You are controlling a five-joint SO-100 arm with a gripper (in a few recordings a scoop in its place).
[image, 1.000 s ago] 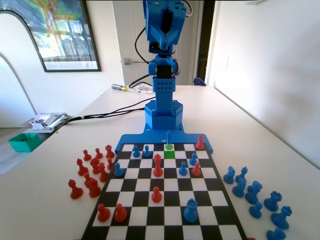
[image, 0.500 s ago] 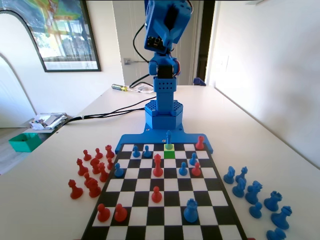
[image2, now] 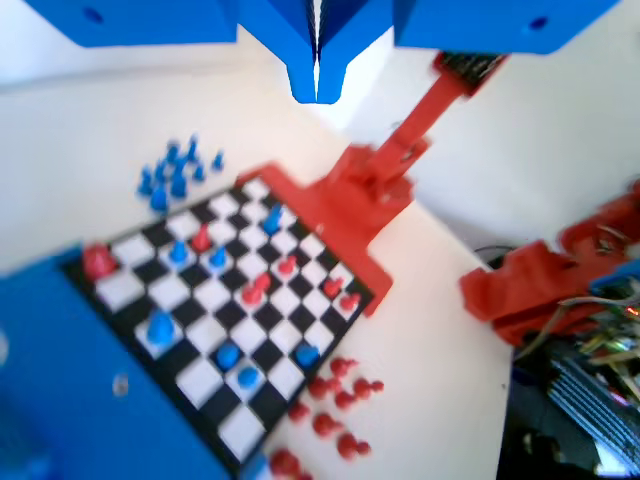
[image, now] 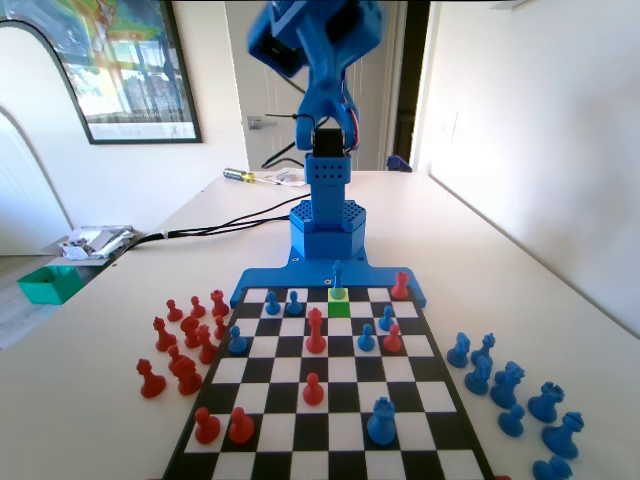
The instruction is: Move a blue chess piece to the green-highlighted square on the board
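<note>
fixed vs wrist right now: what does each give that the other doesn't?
Fixed view: green square with a slim blue piece standing at its far edge; whether it is fully on the square is hard to tell. Wrist view: gripper close up, jaws shut on nothing, well above the board. Both: board, red pieces off one side, spare blue pieces off the other.
</note>
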